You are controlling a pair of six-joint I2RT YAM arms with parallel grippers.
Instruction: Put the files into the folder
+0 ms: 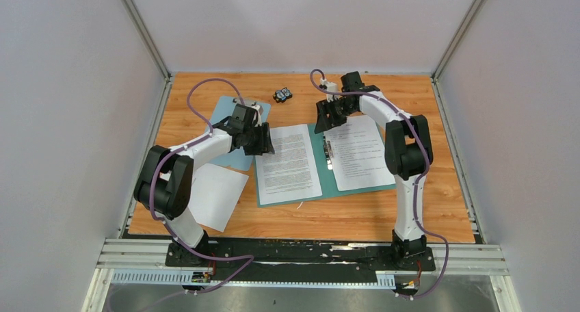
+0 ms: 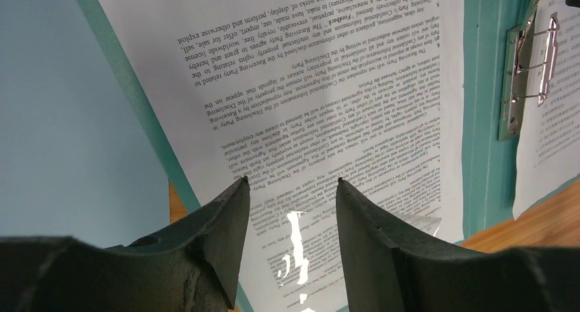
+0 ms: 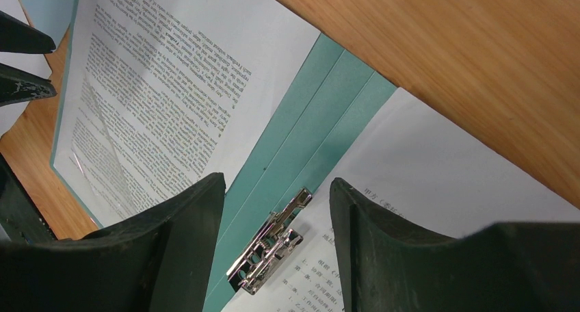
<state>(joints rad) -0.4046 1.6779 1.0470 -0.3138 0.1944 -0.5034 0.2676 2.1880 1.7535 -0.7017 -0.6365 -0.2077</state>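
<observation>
Teal folder (image 1: 326, 182) open, files (image 1: 288, 163) on both covers; left end effector (image 2: 293, 182), right end effector (image 3: 277, 178) at edges, apart, empty.

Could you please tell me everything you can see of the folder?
The folder is thin, plain teal card. It lies open and flat on the table, with its spine running away from the arms. The left sheet and right sheet, both printed, lie on its covers, so teal shows only at the spine and edges. A silver metal clip sits beside the spine at the right sheet's edge.
</observation>
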